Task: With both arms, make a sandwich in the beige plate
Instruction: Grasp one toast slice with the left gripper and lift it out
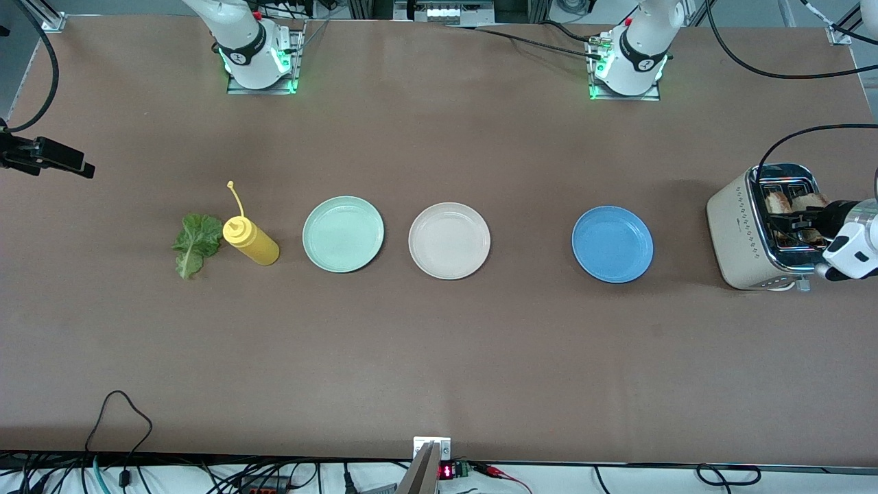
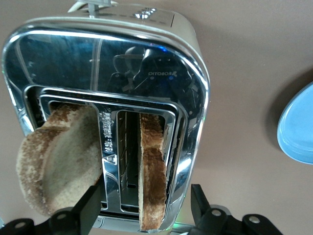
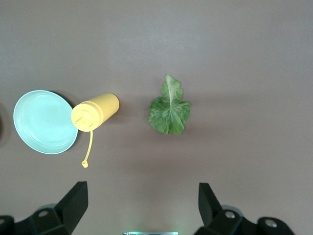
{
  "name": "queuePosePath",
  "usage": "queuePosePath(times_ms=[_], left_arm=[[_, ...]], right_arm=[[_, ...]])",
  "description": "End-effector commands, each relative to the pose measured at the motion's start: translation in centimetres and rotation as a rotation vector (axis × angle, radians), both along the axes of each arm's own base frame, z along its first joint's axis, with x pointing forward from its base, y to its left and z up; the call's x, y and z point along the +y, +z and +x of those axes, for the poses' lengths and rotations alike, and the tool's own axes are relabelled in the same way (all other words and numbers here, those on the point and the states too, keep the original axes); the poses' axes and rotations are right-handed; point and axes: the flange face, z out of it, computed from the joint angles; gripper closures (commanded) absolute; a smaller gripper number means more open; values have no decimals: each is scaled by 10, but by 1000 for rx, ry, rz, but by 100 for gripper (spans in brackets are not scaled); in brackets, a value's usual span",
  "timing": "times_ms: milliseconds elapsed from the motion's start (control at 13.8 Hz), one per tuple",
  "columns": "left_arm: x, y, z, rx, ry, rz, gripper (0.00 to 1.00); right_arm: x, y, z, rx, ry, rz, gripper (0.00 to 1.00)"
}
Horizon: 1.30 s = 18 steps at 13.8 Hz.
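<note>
Straddling the upright toast slice (image 2: pixel 152 171) in the toaster (image 2: pixel 112 63), left gripper (image 2: pixel 145 208) jaws spread, gripping nothing; slice's long axis runs between them. Right gripper (image 3: pixel 142 205) waits, jaws wide, empty, over lettuce (image 3: pixel 169 108).

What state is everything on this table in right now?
Round pale beige plate: empty.
Mint-green plate: empty.
Blue plate: empty.
Cream and chrome toaster: two bread slices standing in its slots.
Yellow squeeze bottle: on its side, cap off.
Green lettuce leaf: flat on table.
Left tool: open around one slice.
Right tool: open, above the leaf.
</note>
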Motion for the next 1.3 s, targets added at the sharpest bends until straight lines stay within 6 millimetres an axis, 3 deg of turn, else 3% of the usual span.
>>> queuePosePath(times_ms=[0, 289, 651, 940, 1230], left_arm=[[-5, 1, -1, 24, -20, 3, 46], [-4, 0, 0, 23, -13, 3, 72], [-2, 13, 0, 31, -13, 5, 90], [-4, 64, 8, 33, -15, 7, 95], [-1, 137, 6, 28, -117, -42, 96]], right_arm=[[-1, 3, -7, -9, 6, 2, 0], [-1, 3, -7, -7, 4, 2, 0], [-2, 3, -7, -6, 1, 4, 0], [-2, 3, -7, -9, 1, 4, 0], [-2, 3, -7, -6, 1, 4, 0]])
